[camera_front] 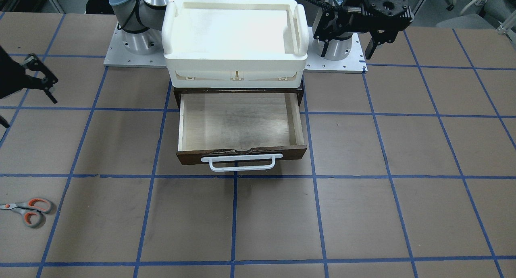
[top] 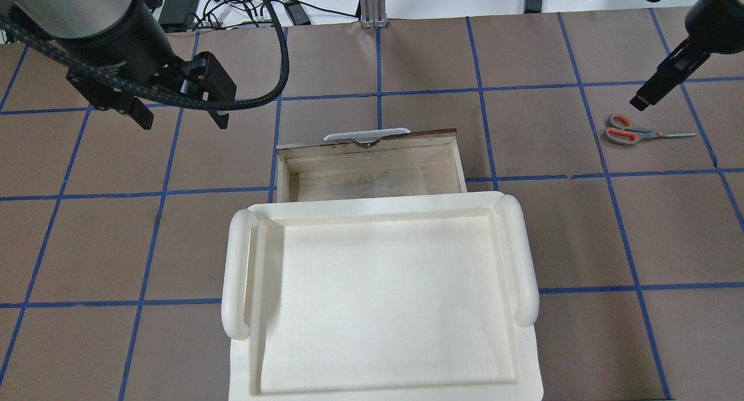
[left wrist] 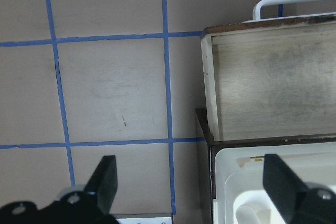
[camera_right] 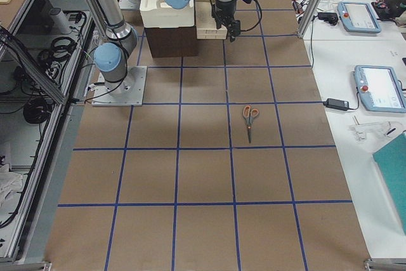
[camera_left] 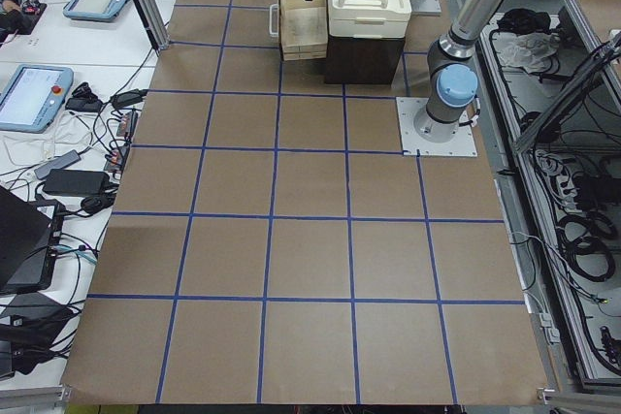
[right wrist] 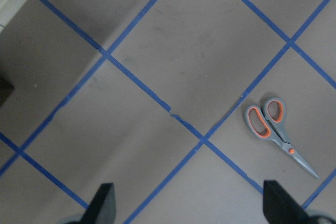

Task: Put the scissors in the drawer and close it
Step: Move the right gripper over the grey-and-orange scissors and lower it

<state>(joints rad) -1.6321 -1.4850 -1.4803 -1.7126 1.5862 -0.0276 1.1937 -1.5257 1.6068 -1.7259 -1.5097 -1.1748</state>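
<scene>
The scissors (top: 630,132) lie flat on the table far to the right of the drawer, grey handles lined orange, blades shut; they also show in the front view (camera_front: 28,211) and the right wrist view (right wrist: 273,127). The wooden drawer (top: 372,177) is pulled open and empty, its white bar handle (camera_front: 242,162) toward the operators' side. My right gripper (right wrist: 189,203) is open and empty, raised above the table near the scissors. My left gripper (top: 180,113) is open and empty, hovering left of the drawer (left wrist: 273,82).
A large white tray-like box (top: 238,273) sits on top of the dark cabinet that holds the drawer, just behind the drawer opening. The table is brown with a grid of blue tape lines. The arm bases stand on metal plates (camera_front: 117,60) behind the cabinet.
</scene>
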